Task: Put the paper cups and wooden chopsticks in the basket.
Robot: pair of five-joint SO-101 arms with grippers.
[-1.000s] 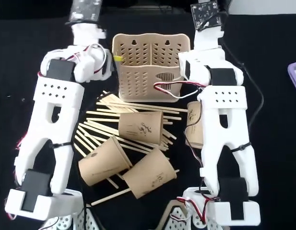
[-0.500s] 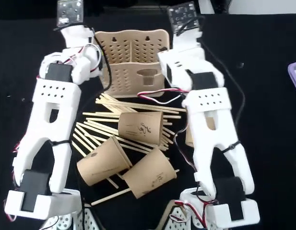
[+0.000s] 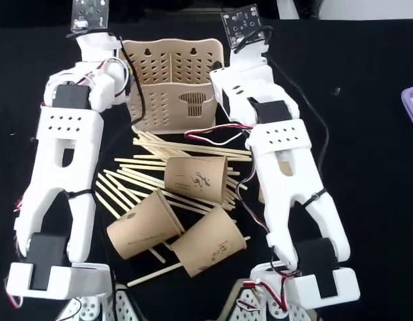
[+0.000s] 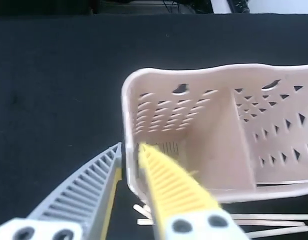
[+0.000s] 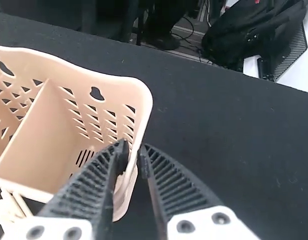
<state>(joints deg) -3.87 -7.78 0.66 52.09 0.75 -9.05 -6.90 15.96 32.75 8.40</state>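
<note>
A beige perforated basket (image 3: 169,80) with a divider stands at the back of the black table. My left gripper (image 4: 130,149) is shut on its wall (image 4: 128,120), yellow finger inside and grey finger outside. On the opposite wall (image 5: 139,107) my right gripper (image 5: 131,147) is shut too, its black fingers straddling the rim. Three paper cups (image 3: 196,177) (image 3: 142,224) (image 3: 209,241) lie on their sides in front of the basket, over a scatter of wooden chopsticks (image 3: 136,179). Another cup (image 3: 284,166) is partly hidden under the right arm.
A purple container (image 3: 412,107) pokes in at the table's right edge. The two white arms flank the pile of cups and chopsticks. Bags and cables lie on the floor beyond the table (image 5: 253,30).
Both arms have swung to the left with the basket held between them. The basket has slid left and turned slightly. The cups and chopsticks have stayed where they were.
</note>
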